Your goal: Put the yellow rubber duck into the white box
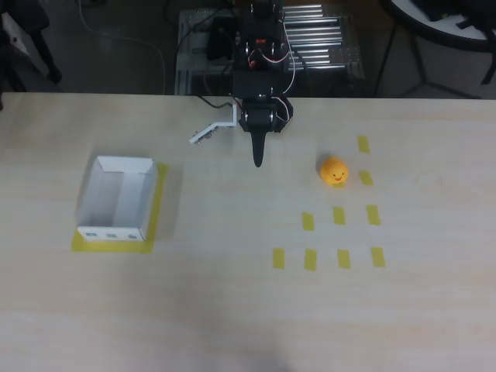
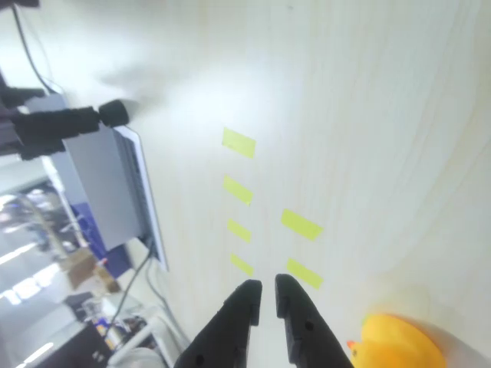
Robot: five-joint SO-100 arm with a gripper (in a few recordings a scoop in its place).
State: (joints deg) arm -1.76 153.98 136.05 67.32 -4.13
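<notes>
So here's where I'm at: my gripper [image 2: 267,290] hangs above the table [image 1: 232,310] with the two black fingers nearly pressed together, just a thin slit between the tips in the wrist view, and nothing in them. Makes sense, since I haven't reached for anything yet.

The yellow rubber duck [image 1: 334,170] sits on the bare wood off to the right of my gripper in the overhead view, right at the top of a grid of little yellow tape strips [image 1: 339,215]. I'd guess those are spawn markers, so the duck is parked on one of the spots. In the wrist view it peeks in at the bottom right, beside my fingers, not between them.

The white box [image 1: 116,198] is well apart on the left, open top up, sitting on its own yellow tape patch [image 1: 159,203], probably to keep the drop target fixed. It's empty. I'll need to spread the fingers and swing right first.
</notes>
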